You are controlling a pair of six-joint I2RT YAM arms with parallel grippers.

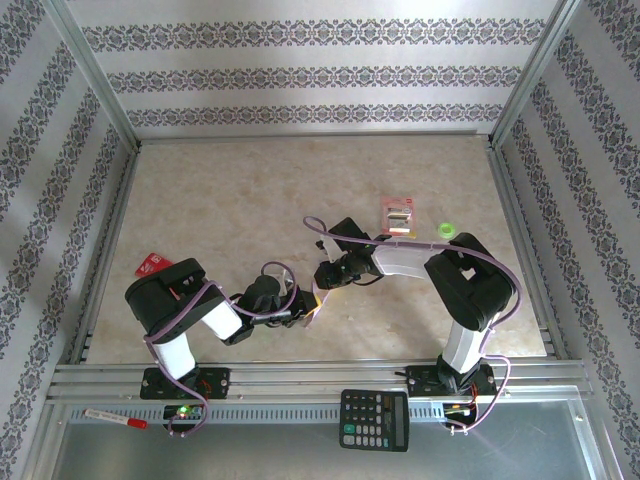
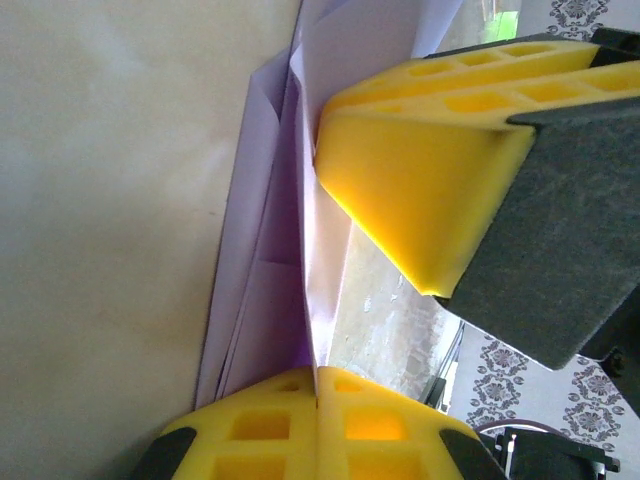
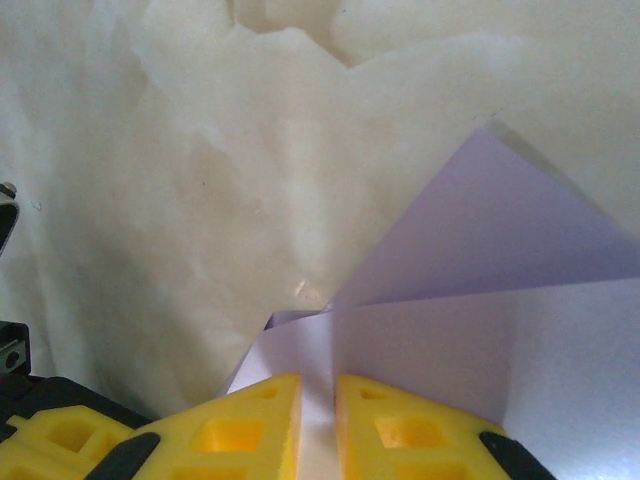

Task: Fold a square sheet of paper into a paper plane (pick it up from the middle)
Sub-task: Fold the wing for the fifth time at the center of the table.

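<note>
Though the print on the packet (image 1: pixel 399 213) and the calculator (image 1: pixel 374 420) is too small to read, the arms' pose is plain: the left arm (image 1: pixel 185 315) reaches right and the right arm (image 1: pixel 465 285) bends left, meeting over the near middle of the desk (image 1: pixel 230 190). Left fingers (image 2: pixel 285 395) are pressed together on the folded lavender paper (image 2: pixel 335 70), and right fingers (image 3: pixel 280 430) are closing on another part, a narrow strip of paper showing between them.
</note>
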